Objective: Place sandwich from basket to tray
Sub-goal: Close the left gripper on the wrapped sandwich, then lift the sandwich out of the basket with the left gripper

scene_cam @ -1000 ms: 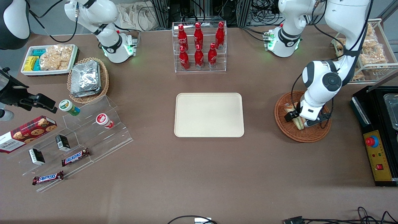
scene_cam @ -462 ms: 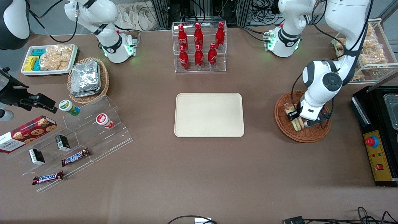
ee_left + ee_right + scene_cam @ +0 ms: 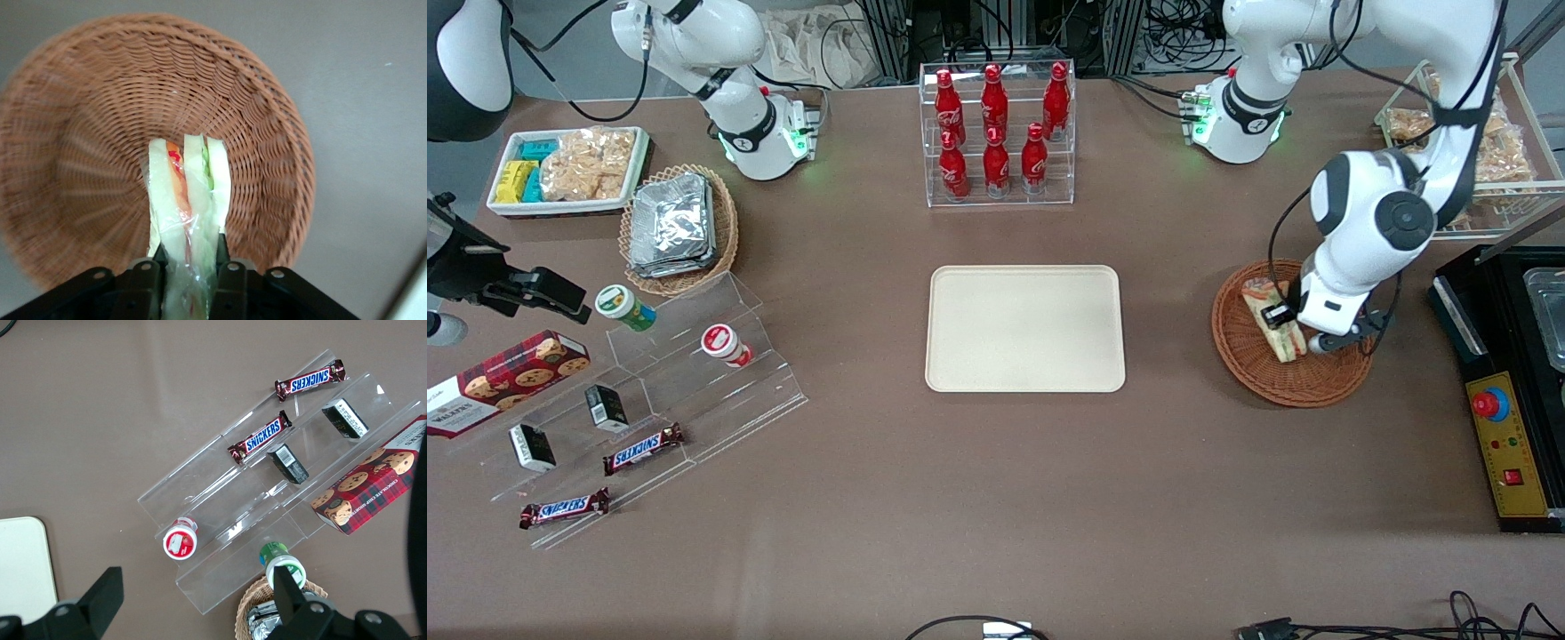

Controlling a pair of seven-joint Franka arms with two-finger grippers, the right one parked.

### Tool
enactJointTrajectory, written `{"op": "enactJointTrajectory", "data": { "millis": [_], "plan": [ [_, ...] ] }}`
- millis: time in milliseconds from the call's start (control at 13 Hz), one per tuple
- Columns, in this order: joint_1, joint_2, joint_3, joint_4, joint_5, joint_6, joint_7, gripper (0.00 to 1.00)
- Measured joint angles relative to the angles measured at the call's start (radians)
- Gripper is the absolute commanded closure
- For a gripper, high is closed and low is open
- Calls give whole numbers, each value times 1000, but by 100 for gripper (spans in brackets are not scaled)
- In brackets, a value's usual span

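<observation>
Left wrist view shows the pincer [image 3: 189, 267] clenched on the sandwich [image 3: 189, 200], its two fingers pressed against the wrapped bread just above the basket [image 3: 267, 153]. So the grab looks done and the lift barely begun. Still left, I'd say: carry it toward the parked arm's end of the table and set it on the bare tray [image 3: 1024, 328].

Robot lab staged as a snack shop: brown counter [image 3: 996, 498], cola rack [image 3: 996, 133], cable clutter past it, e-stop box [image 3: 1507, 444] off at the right edge.
</observation>
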Motion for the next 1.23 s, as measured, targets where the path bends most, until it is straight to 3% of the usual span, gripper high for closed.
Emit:
{"op": "enactJointTrajectory", "data": {
  "millis": [308,538,846,1231],
  "plan": [
    [0,-81,0,351,0,-473,4,100],
    [-4,-46,-3,601,-1,-683,20,100],
    [-13,38,-92,734,-7,-739,117,99],
    [-30,173,-383,855,-6,-737,114,98]
  ]
}}
